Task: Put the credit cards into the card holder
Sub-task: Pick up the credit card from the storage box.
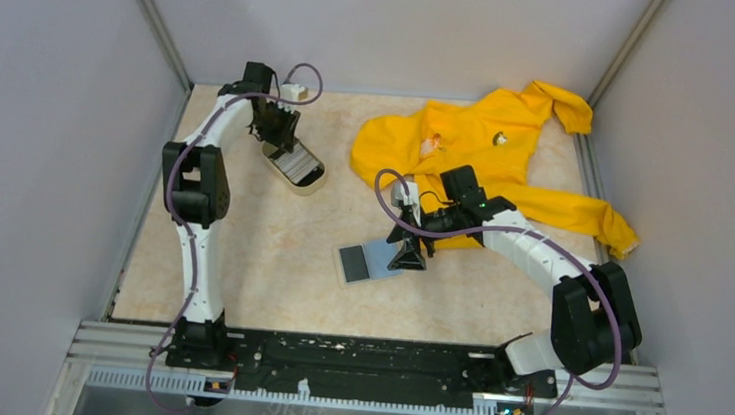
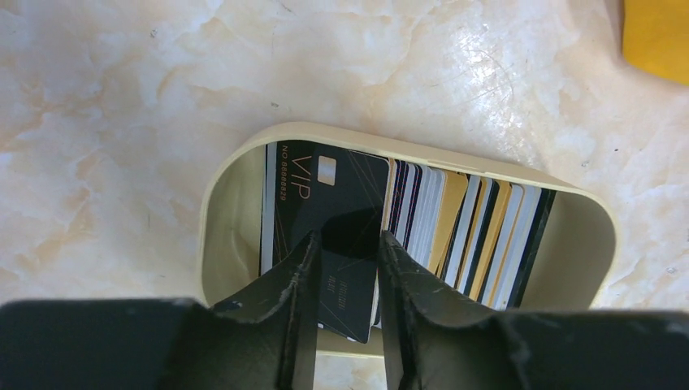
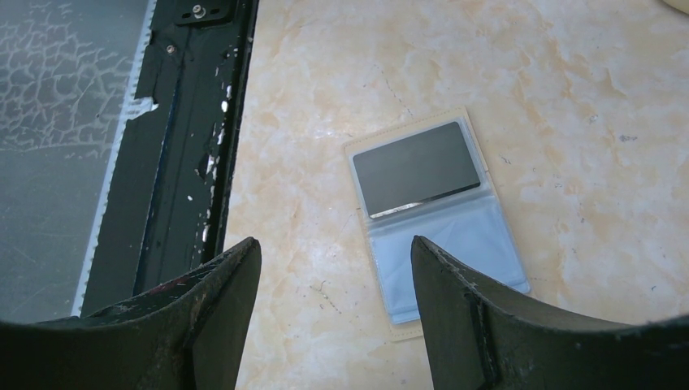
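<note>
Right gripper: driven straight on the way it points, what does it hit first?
Most likely the card holder: its half with the light blue card lies just ahead of the open right gripper. Depth is unclear; one finger may meet the table first.

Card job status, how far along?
Looks unfinished: dark grey card sits in one clear pocket of the flat cream-edged card holder; the other pocket shows light blue, probably the light blue card. In hand: left gripper straddles a black VIP card in the cream oval box of cards; grip unclear. The right gripper hangs open over the holder. Left: probably getting that card across.
</note>
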You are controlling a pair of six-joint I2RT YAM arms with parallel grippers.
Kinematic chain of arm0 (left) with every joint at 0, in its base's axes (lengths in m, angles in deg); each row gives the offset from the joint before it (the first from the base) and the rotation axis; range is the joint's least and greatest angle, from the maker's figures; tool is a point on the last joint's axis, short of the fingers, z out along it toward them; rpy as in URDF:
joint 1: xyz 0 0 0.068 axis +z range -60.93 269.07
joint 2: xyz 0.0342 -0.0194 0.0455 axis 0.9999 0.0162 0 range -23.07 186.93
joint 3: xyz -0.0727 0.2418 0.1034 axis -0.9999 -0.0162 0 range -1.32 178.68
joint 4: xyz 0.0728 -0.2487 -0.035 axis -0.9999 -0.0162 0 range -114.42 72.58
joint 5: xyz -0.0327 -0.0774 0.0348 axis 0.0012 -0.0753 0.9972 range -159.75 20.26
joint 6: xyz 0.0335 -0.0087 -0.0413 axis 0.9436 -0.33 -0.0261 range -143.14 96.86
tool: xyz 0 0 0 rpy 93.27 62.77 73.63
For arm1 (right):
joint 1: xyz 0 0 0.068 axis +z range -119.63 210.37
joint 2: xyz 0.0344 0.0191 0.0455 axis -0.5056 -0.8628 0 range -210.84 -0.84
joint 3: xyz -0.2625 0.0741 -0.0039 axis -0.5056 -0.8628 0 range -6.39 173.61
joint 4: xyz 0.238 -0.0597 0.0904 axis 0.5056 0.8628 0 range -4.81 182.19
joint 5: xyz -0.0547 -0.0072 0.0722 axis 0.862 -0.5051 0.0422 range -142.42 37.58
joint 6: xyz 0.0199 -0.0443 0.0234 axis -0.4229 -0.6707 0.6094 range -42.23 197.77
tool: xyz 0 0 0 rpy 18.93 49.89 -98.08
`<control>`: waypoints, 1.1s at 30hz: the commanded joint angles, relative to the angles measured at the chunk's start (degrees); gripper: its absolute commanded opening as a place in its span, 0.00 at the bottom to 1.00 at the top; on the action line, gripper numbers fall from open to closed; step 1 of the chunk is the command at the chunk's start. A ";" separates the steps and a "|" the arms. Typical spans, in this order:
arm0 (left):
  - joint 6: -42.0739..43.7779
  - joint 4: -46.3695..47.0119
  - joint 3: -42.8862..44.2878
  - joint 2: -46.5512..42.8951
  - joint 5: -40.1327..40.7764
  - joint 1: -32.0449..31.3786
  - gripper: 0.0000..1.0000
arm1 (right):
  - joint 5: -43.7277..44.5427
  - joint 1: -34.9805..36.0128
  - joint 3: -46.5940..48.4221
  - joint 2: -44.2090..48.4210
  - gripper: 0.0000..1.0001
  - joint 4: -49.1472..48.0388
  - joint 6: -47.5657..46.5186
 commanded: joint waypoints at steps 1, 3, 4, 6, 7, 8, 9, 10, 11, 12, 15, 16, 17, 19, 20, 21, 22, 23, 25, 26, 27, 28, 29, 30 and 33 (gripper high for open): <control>-0.51 -3.66 0.86 -0.58 -4.32 -0.37 0.32 | -2.18 -0.17 2.74 1.16 0.68 -0.90 -1.42; -0.38 -3.82 0.89 -1.25 -3.91 -0.37 0.31 | -2.16 -0.22 2.79 1.29 0.68 -0.90 -1.45; -0.36 -3.91 0.87 -1.55 -3.75 -0.37 0.28 | -2.21 -0.18 2.75 1.26 0.68 -0.89 -1.45; -0.26 -4.16 0.92 -2.02 -3.66 -0.21 0.27 | -2.32 -0.17 2.79 1.29 0.68 -0.85 -1.45; -0.19 -4.22 0.91 -2.22 -3.74 -0.15 0.27 | -2.26 -0.17 2.74 1.21 0.68 -0.87 -1.45; -0.19 -4.32 0.91 -2.34 -3.85 -0.04 0.26 | -2.25 -0.17 2.80 1.24 0.68 -0.85 -1.45; -0.24 -4.38 0.94 -2.35 -3.89 0.09 0.25 | -2.28 -0.17 2.81 1.25 0.68 -0.89 -1.43; -0.19 -4.52 0.94 -2.35 -4.02 0.20 0.25 | -2.32 -0.17 2.75 1.40 0.68 -0.84 -1.45; -0.19 -4.60 0.94 -2.43 -4.15 0.30 0.24 | -2.31 -0.17 2.78 1.36 0.68 -0.79 -1.40; -0.26 -4.58 0.99 -2.42 -4.12 0.40 0.23 | -2.32 -0.17 2.78 1.36 0.68 -0.87 -1.41; -0.29 -4.76 1.21 -2.73 -4.30 0.43 0.21 | -2.37 -0.17 2.77 1.45 0.68 -0.89 -1.36; -0.26 -4.76 1.33 -2.85 -4.51 0.43 0.22 | -2.34 -0.17 2.75 1.43 0.68 -0.90 -1.36; -0.23 -4.88 1.34 -2.95 -4.77 0.51 0.22 | -2.35 -0.17 2.77 1.43 0.68 -0.89 -1.36; -0.01 -5.21 1.51 -3.05 -5.24 0.60 0.23 | -2.32 -0.17 2.78 1.43 0.68 -0.83 -1.36; 0.12 -5.43 1.55 -2.99 -5.40 0.60 0.23 | -2.31 -0.17 2.74 1.43 0.68 -0.85 -1.36; 0.19 -5.53 1.56 -2.93 -5.41 0.68 0.23 | -2.36 -0.17 2.82 1.43 0.68 -0.89 -1.36; 0.21 -5.67 1.56 -2.77 -5.60 0.75 0.23 | -2.34 -0.17 2.75 1.39 0.68 -0.89 -1.36; 0.32 -5.80 1.62 -2.57 -5.75 0.77 0.23 | -2.28 -0.17 2.80 1.47 0.68 -0.89 -1.36; 0.41 -6.27 1.73 -2.13 -6.15 0.86 0.24 | -2.28 -0.17 2.79 1.52 0.68 -0.90 -1.36; 0.43 -6.46 1.81 -1.97 -6.33 0.86 0.24 | -2.32 -0.13 2.79 1.51 0.68 -0.90 -1.36; 0.39 -6.55 1.89 -1.89 -6.45 0.91 0.25 | -2.27 -0.17 2.80 1.50 0.68 -0.88 -1.36; 0.45 -6.60 1.97 -1.79 -6.53 0.94 0.25 | -2.34 -0.15 2.76 1.51 0.68 -0.90 -1.36; 0.46 -6.65 2.06 -1.74 -6.52 0.95 0.26 | -2.33 -0.17 2.79 1.51 0.68 -0.85 -1.36; 0.46 -6.79 2.18 -1.75 -6.56 0.95 0.27 | -2.29 -0.17 2.80 1.51 0.68 -0.88 -1.36; 0.66 -7.25 2.58 -1.53 -6.41 1.04 0.26 | -2.25 -0.17 2.74 1.51 0.68 -0.88 -1.35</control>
